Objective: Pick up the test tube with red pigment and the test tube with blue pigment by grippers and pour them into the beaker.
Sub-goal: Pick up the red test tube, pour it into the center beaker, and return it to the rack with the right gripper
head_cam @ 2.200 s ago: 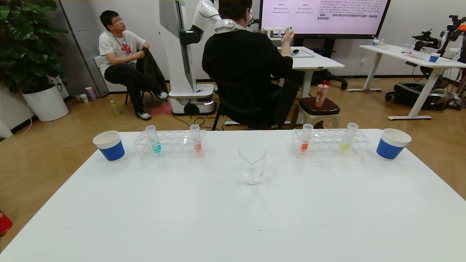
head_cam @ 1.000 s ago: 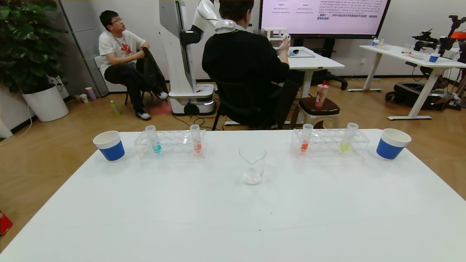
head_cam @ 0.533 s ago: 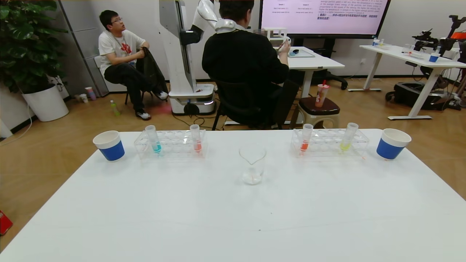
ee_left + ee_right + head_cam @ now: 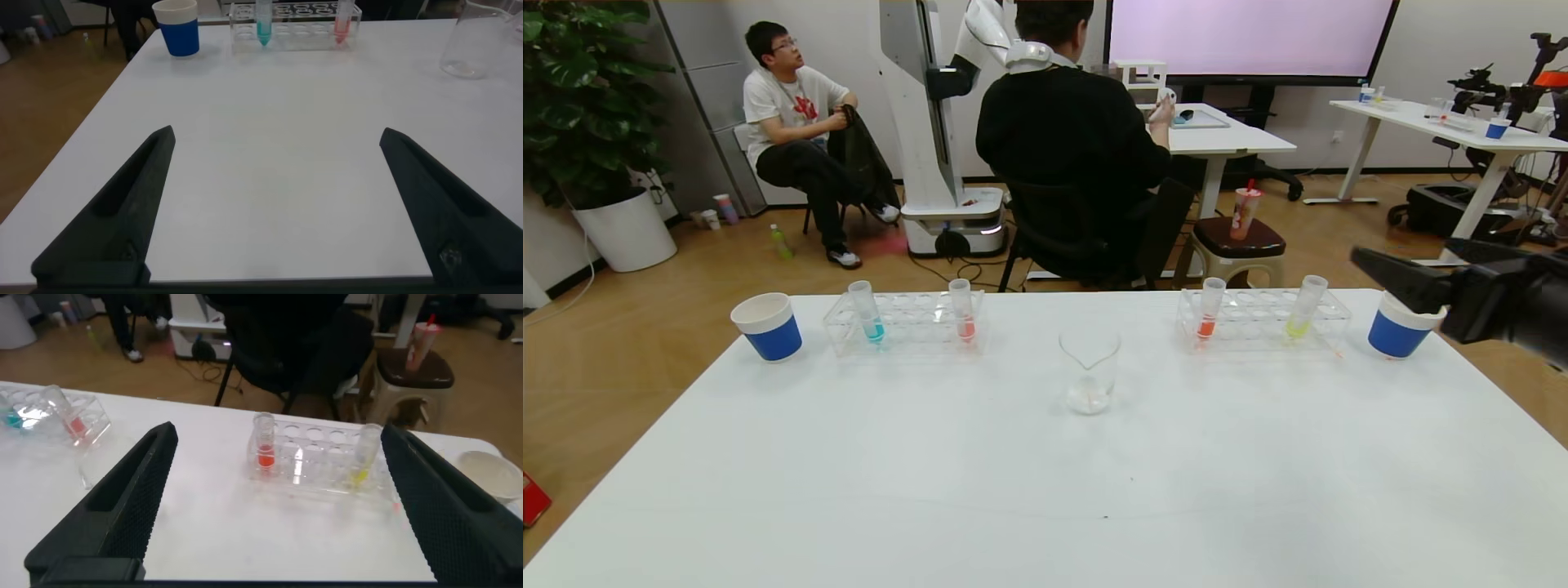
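Observation:
The red-pigment test tube (image 4: 1207,314) stands in the right clear rack (image 4: 1262,331); it also shows in the right wrist view (image 4: 264,446). The blue-pigment test tube (image 4: 871,314) stands in the left rack (image 4: 907,333) and shows in the left wrist view (image 4: 264,24). The clear beaker (image 4: 1089,369) stands mid-table between the racks. My right gripper (image 4: 1401,251) is open and empty, in the air at the right edge over the right cup, its fingers (image 4: 139,498) framing the right rack. My left gripper (image 4: 276,132) is open and empty over the near left of the table, out of the head view.
A paler pink-red tube (image 4: 964,314) shares the left rack and a yellow-green tube (image 4: 1303,310) the right rack. Blue-and-white paper cups stand at the far left (image 4: 766,327) and far right (image 4: 1395,333). Two people sit beyond the white table (image 4: 1045,490).
My right gripper has come into the head view from the right edge. The tubes, racks, cups and beaker have not moved.

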Robot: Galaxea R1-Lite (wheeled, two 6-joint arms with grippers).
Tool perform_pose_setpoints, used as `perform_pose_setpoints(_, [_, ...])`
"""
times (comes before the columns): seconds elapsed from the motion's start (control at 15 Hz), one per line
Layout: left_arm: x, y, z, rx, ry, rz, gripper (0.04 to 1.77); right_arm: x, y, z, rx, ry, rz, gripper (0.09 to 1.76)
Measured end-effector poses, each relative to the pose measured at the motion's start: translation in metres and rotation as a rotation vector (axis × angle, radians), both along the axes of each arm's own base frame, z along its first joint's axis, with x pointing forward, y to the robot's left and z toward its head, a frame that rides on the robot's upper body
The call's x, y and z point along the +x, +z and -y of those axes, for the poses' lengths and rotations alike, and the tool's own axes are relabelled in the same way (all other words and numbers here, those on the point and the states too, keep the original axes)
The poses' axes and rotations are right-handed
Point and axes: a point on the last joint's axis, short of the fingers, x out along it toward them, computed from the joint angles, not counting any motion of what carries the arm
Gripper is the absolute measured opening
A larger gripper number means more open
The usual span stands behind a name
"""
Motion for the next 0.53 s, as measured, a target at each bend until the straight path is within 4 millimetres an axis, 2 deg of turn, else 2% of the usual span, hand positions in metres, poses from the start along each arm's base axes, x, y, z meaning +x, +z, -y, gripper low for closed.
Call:
perform_pose_setpoints(0.27, [0.000,0.000,0.000,0.000,0.000,0.000,1.75,0.044,-0.018,-0.037,0.043,0.025,0.011,1.74])
perform_pose_setpoints(0.53, [0.000,0.000,0.000,0.000,0.000,-0.001,1.75,0.080,-0.054,-0.054,0.038,0.014,-0.011,1.74])
